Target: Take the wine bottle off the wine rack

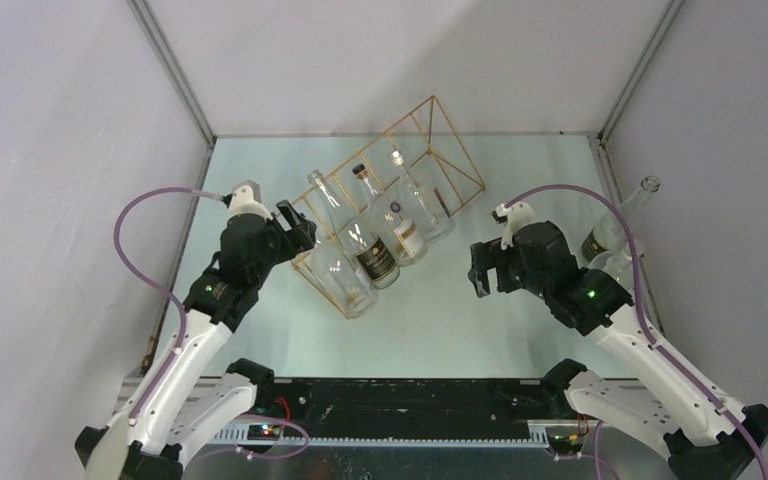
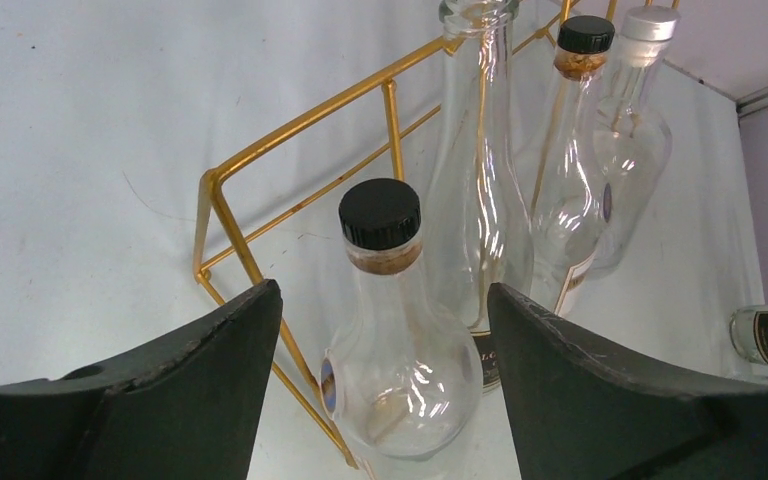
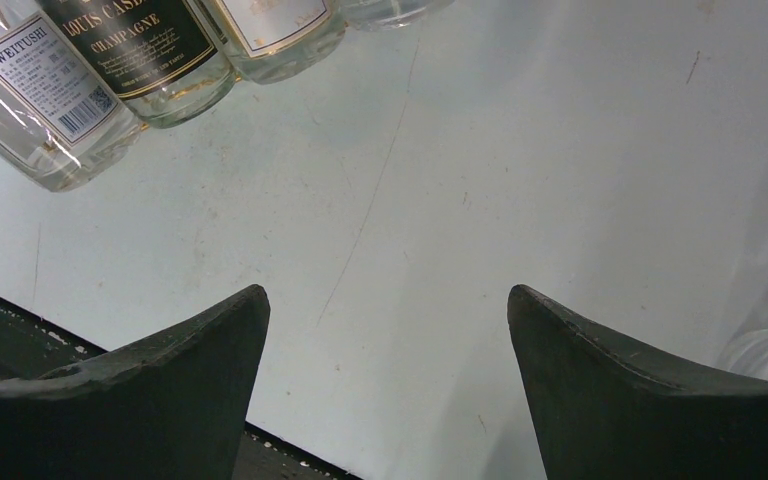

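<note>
Clear glass wine bottle with black cap (image 2: 390, 340) is seen leaning in the end cell of the gold wire rack (image 2: 392, 130). Its neck is aimed up between the left gripper's (image 2: 382, 288) wide-spread jaws and is not touched. The right gripper (image 3: 385, 290), spread and empty, is stationed farther off.

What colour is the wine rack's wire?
The wine rack is gold, clearest in the left wrist view.
</note>
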### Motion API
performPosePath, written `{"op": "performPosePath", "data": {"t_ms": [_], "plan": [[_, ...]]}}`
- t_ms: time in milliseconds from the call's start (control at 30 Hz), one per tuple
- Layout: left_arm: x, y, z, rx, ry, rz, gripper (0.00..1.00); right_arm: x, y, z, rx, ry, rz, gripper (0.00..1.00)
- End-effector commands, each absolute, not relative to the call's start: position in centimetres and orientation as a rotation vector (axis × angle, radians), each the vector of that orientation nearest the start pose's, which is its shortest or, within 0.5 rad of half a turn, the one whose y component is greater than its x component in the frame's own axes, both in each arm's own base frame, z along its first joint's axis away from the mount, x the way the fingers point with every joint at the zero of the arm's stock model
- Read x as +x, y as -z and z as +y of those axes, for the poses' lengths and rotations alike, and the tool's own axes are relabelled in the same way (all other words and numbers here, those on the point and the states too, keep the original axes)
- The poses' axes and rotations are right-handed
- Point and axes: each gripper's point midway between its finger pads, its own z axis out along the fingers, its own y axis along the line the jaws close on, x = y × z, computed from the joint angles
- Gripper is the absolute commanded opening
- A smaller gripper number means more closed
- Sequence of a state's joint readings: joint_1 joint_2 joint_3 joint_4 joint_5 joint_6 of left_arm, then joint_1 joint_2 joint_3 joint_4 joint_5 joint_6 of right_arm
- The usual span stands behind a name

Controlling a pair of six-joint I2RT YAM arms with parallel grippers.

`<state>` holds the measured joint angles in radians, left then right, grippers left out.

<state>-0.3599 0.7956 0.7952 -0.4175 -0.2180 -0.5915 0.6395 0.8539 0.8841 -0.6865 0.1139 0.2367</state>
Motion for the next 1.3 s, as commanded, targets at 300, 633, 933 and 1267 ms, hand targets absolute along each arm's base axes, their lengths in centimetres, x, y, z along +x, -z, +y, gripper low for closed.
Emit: {"op": "performPosePath", "data": {"t_ms": [300, 633, 933, 1267], "plan": [[31.0, -24.0, -9.6, -0.315, 0.364, 1.91, 0.76, 21.6, -20.1, 14.3, -0.373, -0.329, 2.189, 0.92], [32.5, -22.7, -9.4, -0.286, 0.296, 1.926, 0.69, 21.6, -20.1, 14.0, -0.377, -0.314, 2.188, 0.92], [33.3, -22.0, -9.9, -0.274, 0.305, 1.928, 0.57, 21.6, -19.8, 13.6, -0.407, -0.287, 2.181, 0.93], [33.4, -22.0, -10.5, -0.249, 0.335, 1.925, 0.28, 21.6, -19.0, 13.7, -0.414, -0.293, 2.186, 0.93]]}}
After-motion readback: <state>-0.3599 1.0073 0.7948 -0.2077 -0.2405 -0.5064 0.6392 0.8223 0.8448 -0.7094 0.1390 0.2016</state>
